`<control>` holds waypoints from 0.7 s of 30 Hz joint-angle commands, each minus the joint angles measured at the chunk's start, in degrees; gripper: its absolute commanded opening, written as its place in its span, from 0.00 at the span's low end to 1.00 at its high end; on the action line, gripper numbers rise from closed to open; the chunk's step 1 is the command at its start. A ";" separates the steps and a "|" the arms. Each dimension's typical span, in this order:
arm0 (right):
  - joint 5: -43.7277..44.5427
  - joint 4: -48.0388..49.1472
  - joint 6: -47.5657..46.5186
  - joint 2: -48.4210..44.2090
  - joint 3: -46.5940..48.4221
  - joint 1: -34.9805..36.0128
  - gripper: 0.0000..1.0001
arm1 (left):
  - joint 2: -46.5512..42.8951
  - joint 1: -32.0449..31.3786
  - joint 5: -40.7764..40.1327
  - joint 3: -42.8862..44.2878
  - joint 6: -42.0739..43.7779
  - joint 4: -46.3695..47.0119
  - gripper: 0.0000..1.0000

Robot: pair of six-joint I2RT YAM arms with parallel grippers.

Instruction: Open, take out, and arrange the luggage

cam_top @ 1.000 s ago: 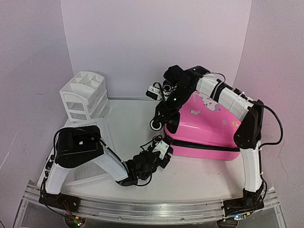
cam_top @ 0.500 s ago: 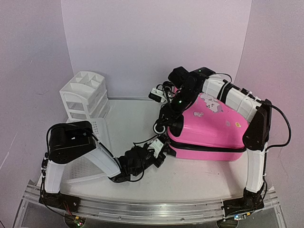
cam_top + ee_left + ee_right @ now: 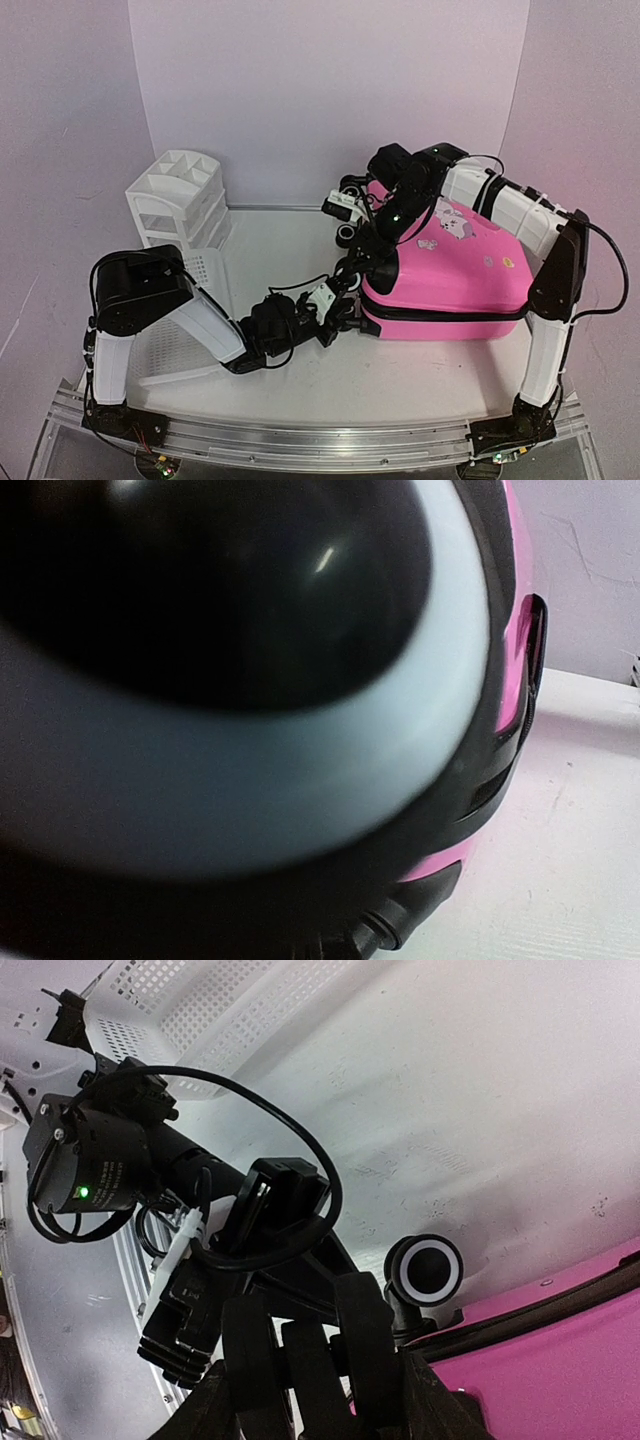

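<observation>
The bright-pink suitcase (image 3: 450, 275) lies flat at the right of the table, closed, with its black zipper trim along the front side. My right gripper (image 3: 378, 255) reaches over its left end. In the right wrist view its fingers (image 3: 365, 1345) are partly closed on a black part at that end of the suitcase (image 3: 570, 1360), beside a wheel with a white ring (image 3: 425, 1270). My left gripper (image 3: 340, 305) is low over the table at the suitcase's near left corner. Its camera is filled by a blurred wheel (image 3: 250, 630), and its fingers are hidden.
A white drawer organizer (image 3: 178, 205) stands at the back left. A white mesh basket (image 3: 185, 335) lies on the table under my left arm and also shows in the right wrist view (image 3: 200, 1010). White walls close in the back and both sides.
The suitcase has slid to the right with my right gripper holding its left end. My left gripper has stayed nearly in place.
</observation>
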 commanded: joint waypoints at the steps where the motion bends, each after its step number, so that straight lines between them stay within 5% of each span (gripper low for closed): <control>1: -22.30 -8.60 3.60 -7.24 -2.97 -1.96 0.00 | -0.53 3.67 -6.60 2.72 -4.89 -0.96 0.00; 8: -21.92 -10.44 0.10 -9.03 -8.83 -0.21 0.00 | -0.19 4.68 -1.80 4.13 -9.27 -1.55 0.00; 16: -16.65 -14.70 -9.80 -10.77 -13.98 -0.15 0.00 | 0.40 7.38 17.41 3.54 -11.95 -1.00 0.00; 21: -18.60 -14.51 -12.42 -11.19 -15.07 0.54 0.00 | 1.89 7.45 16.08 5.02 -12.69 -1.20 0.00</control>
